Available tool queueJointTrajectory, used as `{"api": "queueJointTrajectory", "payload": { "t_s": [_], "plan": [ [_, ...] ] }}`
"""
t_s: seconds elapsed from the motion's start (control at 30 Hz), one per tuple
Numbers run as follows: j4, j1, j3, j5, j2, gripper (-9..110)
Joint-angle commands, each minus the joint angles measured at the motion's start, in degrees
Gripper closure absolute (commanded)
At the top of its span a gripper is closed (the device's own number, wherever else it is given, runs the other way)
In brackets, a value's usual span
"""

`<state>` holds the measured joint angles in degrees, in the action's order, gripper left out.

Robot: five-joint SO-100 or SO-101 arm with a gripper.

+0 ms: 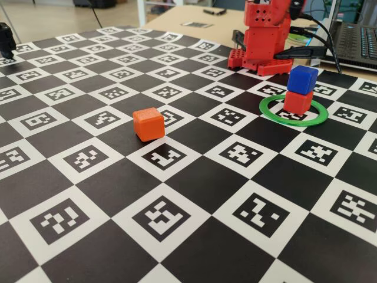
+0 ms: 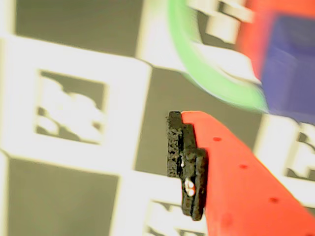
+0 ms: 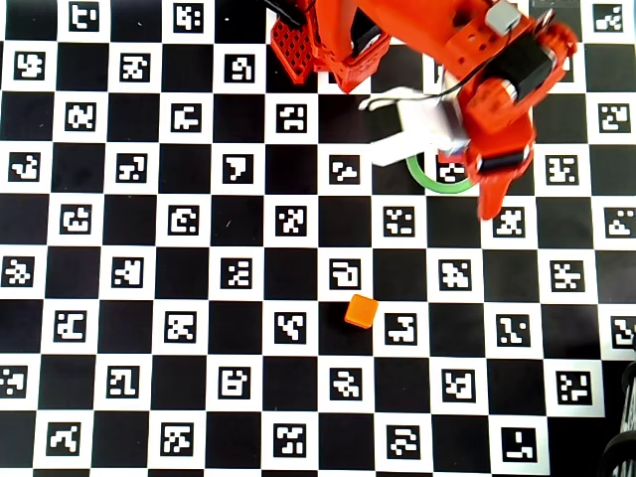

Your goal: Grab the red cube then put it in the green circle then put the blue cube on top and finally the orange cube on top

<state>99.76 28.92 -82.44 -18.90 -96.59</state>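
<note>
In the fixed view I see the blue cube [image 1: 303, 79] stacked on the red cube [image 1: 298, 101] inside the green circle [image 1: 268, 109], far right on the checkered desk [image 1: 194, 183]. The orange cube [image 1: 148, 124] sits alone, well apart to the left. Overhead, the arm [image 3: 502, 89] hides the stack. The tool [image 3: 442, 169] is cut off in the fixed and wrist views; I cannot tell its opening. The wrist view is blurred. No writing is readable.

The fixed view sits low at the near edge of the checkered marker-patterned counter [image 1: 177, 194], facing the far red arm base. The overhead view looks straight down. The wrist view hovers close above the thin bright green plastic ring [image 2: 206, 73], shared by all three.
</note>
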Motion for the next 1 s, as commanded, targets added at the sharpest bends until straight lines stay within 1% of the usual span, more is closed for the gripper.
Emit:
{"api": "queueJointTrajectory", "payload": {
  "t_s": [0.0,0.2,0.4,0.7,0.97],
  "plan": [
    [5.7,-6.6,7.7,4.9,2.6,59],
    [4.7,-13.4,15.7,8.5,13.4,60],
    [-3.1,-18.9,17.1,10.6,20.2,59],
    [-17.8,-23.5,10.8,12.0,25.0,60],
    [-26.5,-23.6,2.3,13.0,26.5,60]
  ]
}}
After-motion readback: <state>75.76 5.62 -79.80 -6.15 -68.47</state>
